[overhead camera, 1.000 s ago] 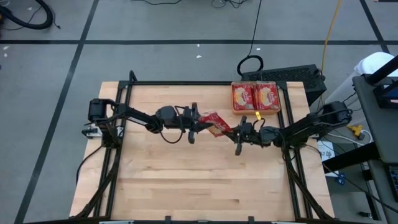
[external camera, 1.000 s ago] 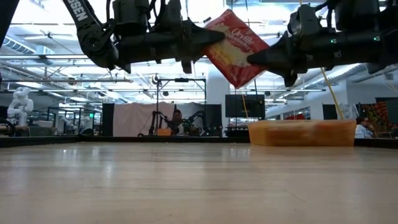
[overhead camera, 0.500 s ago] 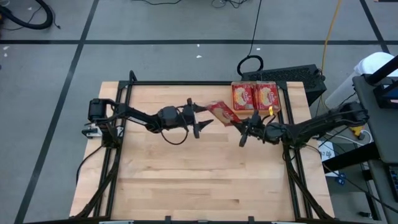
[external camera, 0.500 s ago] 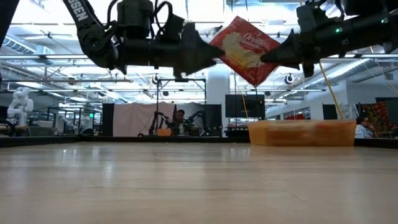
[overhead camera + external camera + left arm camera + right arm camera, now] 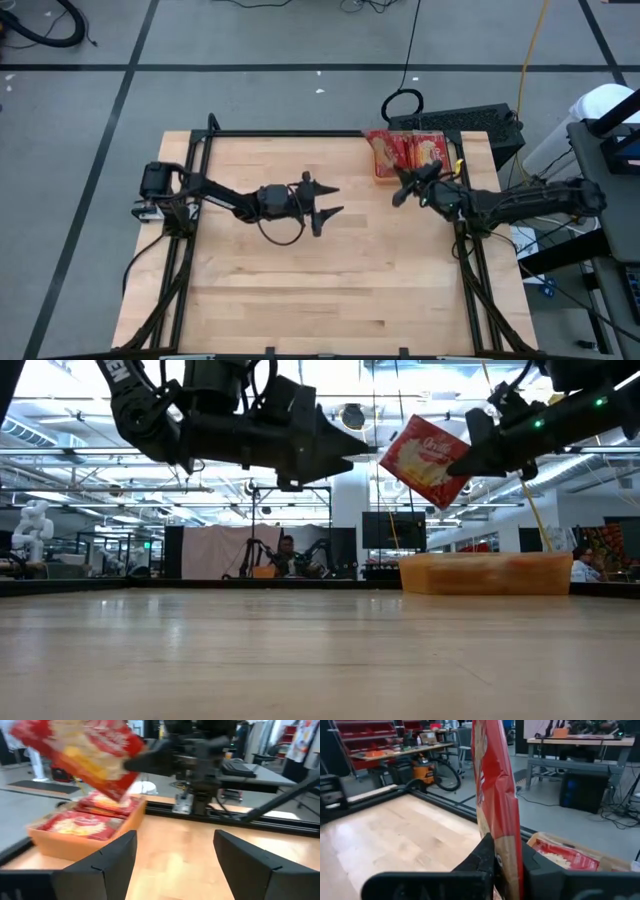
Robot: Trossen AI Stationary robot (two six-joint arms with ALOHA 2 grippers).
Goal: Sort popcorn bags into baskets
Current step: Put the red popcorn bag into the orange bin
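- Wooden table (image 5: 330, 270) from above: the left gripper (image 5: 326, 200) sits mid-table, fingers spread, holding nothing; bare board lies all round it. The right gripper (image 5: 402, 186) is clamped on a popcorn bag (image 5: 392, 150) at the orange basket (image 5: 381, 180), at the table's far edge.
- Low view: the bag (image 5: 425, 447) hangs tilted above the basket (image 5: 485, 573), clear of its rim; a person (image 5: 287, 552) sits far behind.
- Left wrist: more bags (image 5: 82, 824) lie flat in the basket.
- Right wrist: the held bag (image 5: 495, 795) stands edge-on between shut fingers (image 5: 482, 855).

left end effector (image 5: 325, 199): open, mid-table | right end effector (image 5: 398, 186): apparently clamped
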